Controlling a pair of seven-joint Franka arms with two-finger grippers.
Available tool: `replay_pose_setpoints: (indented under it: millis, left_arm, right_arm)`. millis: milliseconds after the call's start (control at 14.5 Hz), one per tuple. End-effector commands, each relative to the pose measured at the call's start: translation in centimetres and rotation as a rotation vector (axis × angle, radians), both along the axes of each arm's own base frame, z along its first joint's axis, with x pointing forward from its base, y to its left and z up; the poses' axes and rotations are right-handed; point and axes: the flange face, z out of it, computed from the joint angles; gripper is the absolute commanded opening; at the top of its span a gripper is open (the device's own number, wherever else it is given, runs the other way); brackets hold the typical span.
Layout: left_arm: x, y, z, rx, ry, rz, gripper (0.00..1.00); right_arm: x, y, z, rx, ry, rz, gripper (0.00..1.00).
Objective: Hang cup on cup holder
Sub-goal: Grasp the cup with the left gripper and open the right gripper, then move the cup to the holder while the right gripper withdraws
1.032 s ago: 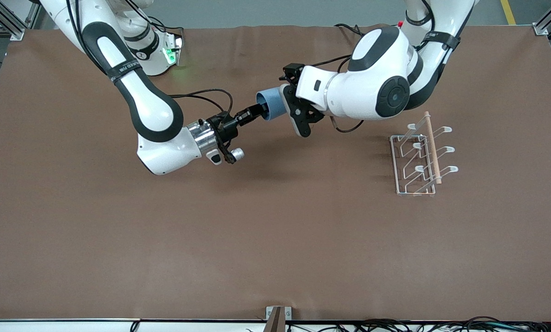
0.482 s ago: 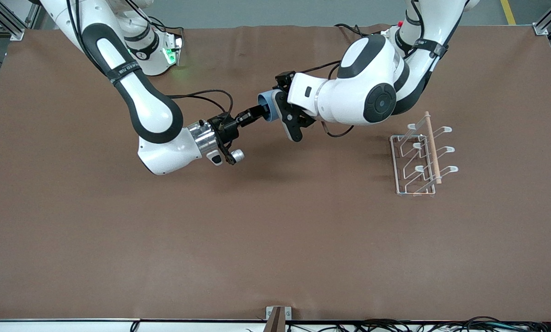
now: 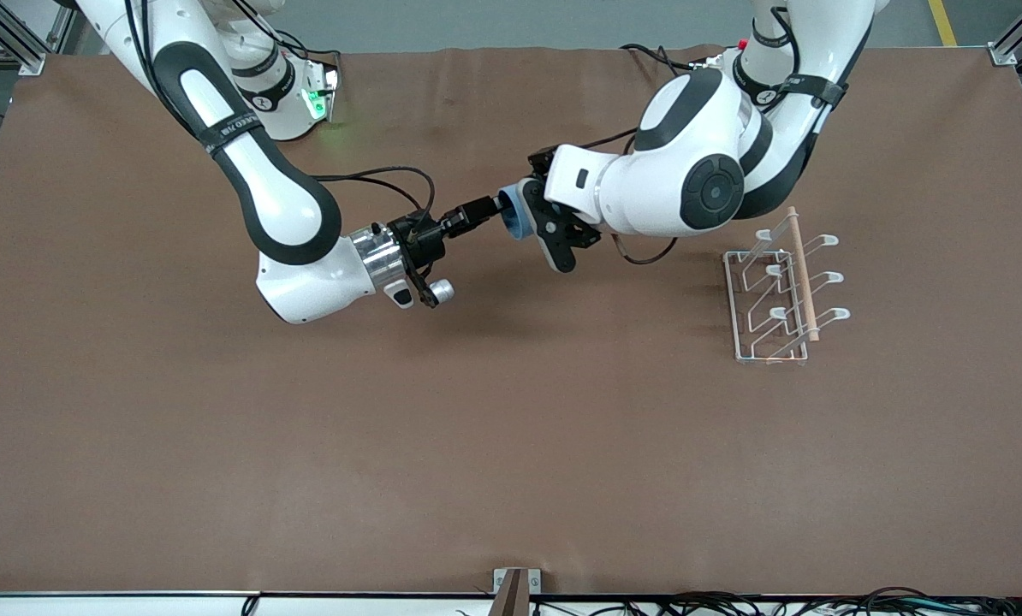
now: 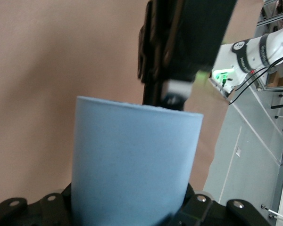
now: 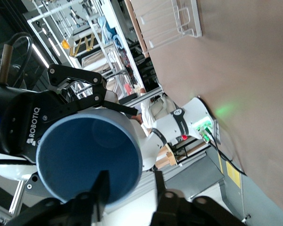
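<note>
1. The brown table (image 3: 511, 445) fills the front view, and most of its surface is bare.
2. The right arm (image 3: 280, 205) reaches from its base toward the middle of the table. The left arm (image 3: 691, 180) bends in from its own end to meet it.
3. The cup holder (image 3: 781, 291) stands on the table toward the left arm's end, nearer the front camera than that arm's base. It is a white wire rack with round-tipped prongs and a light wooden rod (image 3: 800, 274) along its top. No cup hangs on it, and neither gripper touches it.
4. The left gripper (image 3: 535, 216) is over the table's middle and clamped tight on the cup (image 3: 513, 219), gripping its closed end. In the left wrist view the light-blue wall rises straight out of the gripper's black body.
5. The cup is held up in the air, lying roughly level, with its open mouth turned toward the right arm. It is well apart from the cup holder.
6. The right gripper (image 3: 487, 206) is at the cup's mouth. In the right wrist view its fingers (image 5: 101, 190) stand parted with a clear gap, the cup's rim lying between them, and they pinch nothing.
</note>
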Motion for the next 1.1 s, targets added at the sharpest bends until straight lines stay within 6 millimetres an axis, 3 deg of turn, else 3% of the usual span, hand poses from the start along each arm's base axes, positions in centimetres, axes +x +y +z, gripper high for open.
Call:
replay_pose_setpoints:
  millis: [0, 206, 344, 482, 550, 688, 826, 1032]
  left_arm:
    - [2.0, 3.7, 0.2, 0.097, -0.039, -0.012, 0.01]
    - [2.2, 5.5, 0.6, 0.321, -0.190, -0.177, 0.01]
    - [1.5, 5.7, 1.6, 0.492, -0.345, -0.368, 0.01]
    - [1.4, 6.9, 1.7, 0.608, -0.368, -0.472, 0.01]
    - [1.4, 7.6, 1.4, 0.683, -0.360, -0.503, 0.05]
    - [1.3, 8.9, -0.1, 0.873, -0.366, -0.585, 0.06]
    - [0.7, 9.8, -3.0, 1.028, -0.373, -0.683, 0.06]
    - [1.3, 11.8, -6.1, 1.203, -0.386, -0.780, 0.06]
  right_arm:
    - [0.5, -0.2, 2.0, -0.006, 0.038, -0.015, 1.00]
    - [2.3, -1.7, 6.0, -0.117, 0.041, -0.033, 1.00]
    - [4.3, -4.4, 7.7, -0.244, 0.006, -0.049, 1.00]
    - [6.4, -8.1, 9.3, -0.440, -0.025, -0.094, 1.00]
    - [6.7, -9.0, 10.1, -0.538, -0.054, -0.102, 1.00]
    - [7.4, -11.1, 11.6, -0.742, -0.208, -0.099, 1.00]
    - [8.8, -13.8, 11.9, -0.909, -0.346, -0.109, 1.00]
    - [11.4, -22.3, 12.9, -1.133, -0.465, -0.153, 1.00]
